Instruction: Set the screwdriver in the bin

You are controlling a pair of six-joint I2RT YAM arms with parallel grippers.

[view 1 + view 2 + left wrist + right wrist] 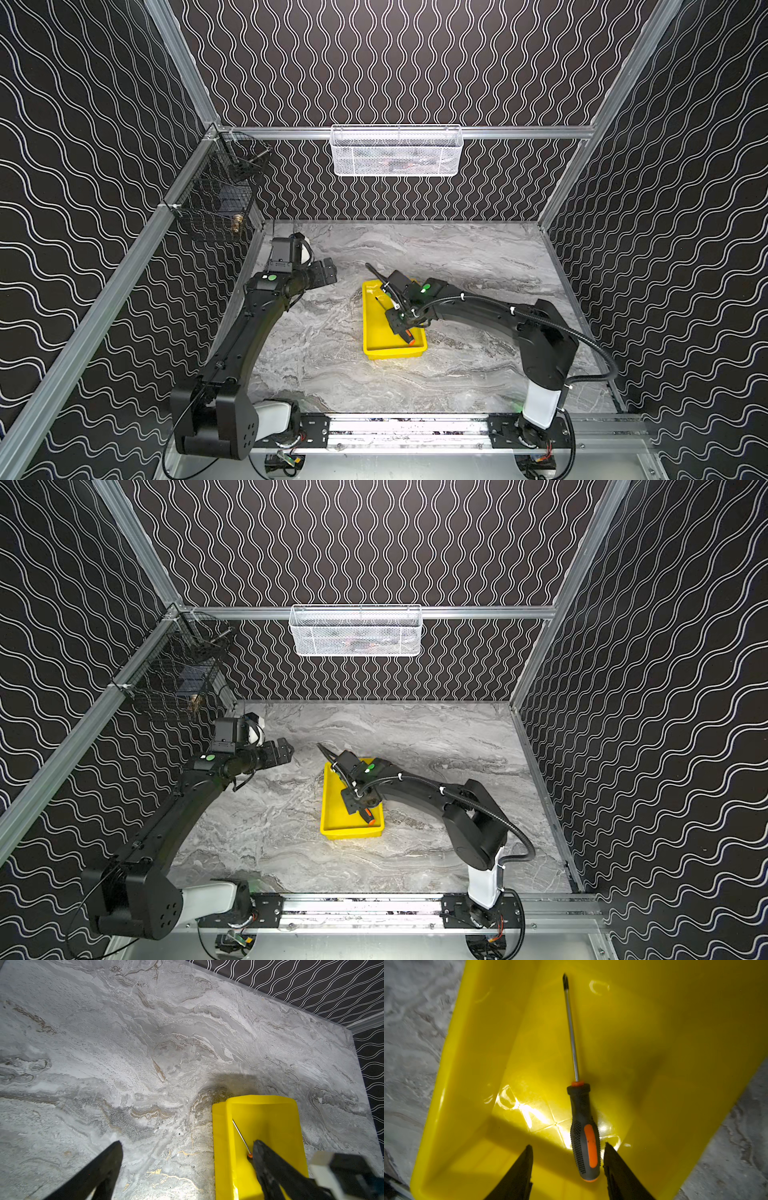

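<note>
While screwdriver [583, 1118] lies in bin [471, 1074], right gripper [568, 1145] parted astride it, left gripper [188, 1141] spread, empty.

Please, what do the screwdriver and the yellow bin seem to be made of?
The screwdriver: the shaft looks like bare polished metal, gleaming silver with a darker tip; the handle seems rubbery plastic, matte black with a dotted grip and orange inlay. The bin: probably moulded plastic, smooth and glossy, since bright glare reflects on its floor.
</note>
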